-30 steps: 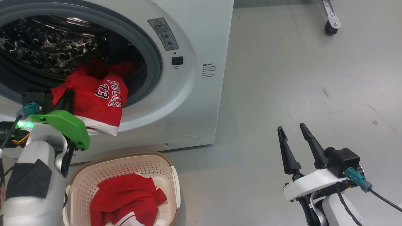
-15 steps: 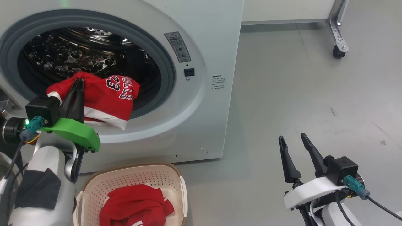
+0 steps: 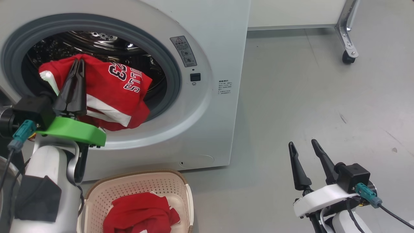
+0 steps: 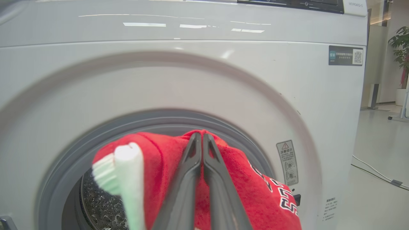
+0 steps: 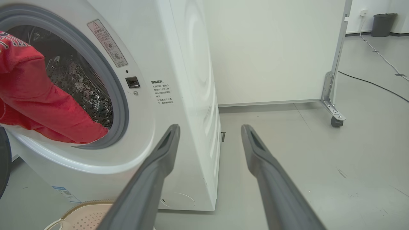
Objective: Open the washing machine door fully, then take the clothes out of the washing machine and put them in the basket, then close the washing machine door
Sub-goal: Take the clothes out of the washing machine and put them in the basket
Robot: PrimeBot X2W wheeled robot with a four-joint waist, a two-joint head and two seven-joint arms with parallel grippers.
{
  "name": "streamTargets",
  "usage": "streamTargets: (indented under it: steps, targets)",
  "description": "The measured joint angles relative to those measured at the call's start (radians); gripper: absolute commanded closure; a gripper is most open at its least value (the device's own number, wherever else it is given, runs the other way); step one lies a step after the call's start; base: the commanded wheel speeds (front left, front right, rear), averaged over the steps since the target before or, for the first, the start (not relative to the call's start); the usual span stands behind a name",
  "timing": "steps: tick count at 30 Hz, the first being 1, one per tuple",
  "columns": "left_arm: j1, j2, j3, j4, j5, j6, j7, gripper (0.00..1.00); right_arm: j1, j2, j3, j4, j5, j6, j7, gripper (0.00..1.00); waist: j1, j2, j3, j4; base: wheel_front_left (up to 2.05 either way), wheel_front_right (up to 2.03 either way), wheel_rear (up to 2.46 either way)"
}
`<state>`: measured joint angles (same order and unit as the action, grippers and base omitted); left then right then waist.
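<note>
Bright, even indoor light. Ceiling lamps glare in streaks along the top of the washing machine (image 4: 191,80) in the left wrist view, whose left side is smeared with blur. A soft shadow lies on the floor (image 3: 307,97) beside the machine.

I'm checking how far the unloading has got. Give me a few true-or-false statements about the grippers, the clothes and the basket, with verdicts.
1. The left gripper is shut on a red jersey. True.
2. The basket is empty. False: a red garment lies in it.
3. The right gripper is open and holds nothing. True.
4. The jersey lies wholly inside the drum. False: its lower part hangs out over the gasket.
</note>
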<state>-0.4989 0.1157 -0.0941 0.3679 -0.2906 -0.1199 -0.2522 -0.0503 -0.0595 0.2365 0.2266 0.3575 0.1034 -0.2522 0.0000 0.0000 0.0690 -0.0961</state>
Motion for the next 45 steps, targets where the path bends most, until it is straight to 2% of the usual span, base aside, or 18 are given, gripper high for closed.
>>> streamTargets:
  steps: [12, 26, 45]
  targets:
    - [0.121, -0.005, -0.027, -0.017, 0.000, 0.000, 0.000, 1.00, 0.014, 0.000, 0.006, -0.002, -0.005, 0.001, 0.000, 0.00, 0.0000, 0.0000, 0.006, -0.002, 0.00, 0.00, 0.00]
    - [0.195, -0.005, -0.069, 0.023, 0.000, 0.000, 0.124, 1.00, 0.015, 0.000, 0.012, -0.024, -0.013, 0.001, 0.000, 0.00, 0.0000, 0.0000, 0.069, -0.004, 0.00, 0.00, 0.00]
    - [0.211, 0.014, -0.114, 0.110, 0.009, 0.000, 0.252, 1.00, -0.051, 0.001, 0.029, -0.053, -0.029, 0.009, 0.000, 0.00, 0.0000, 0.0000, 0.227, -0.020, 0.00, 0.00, 0.00]
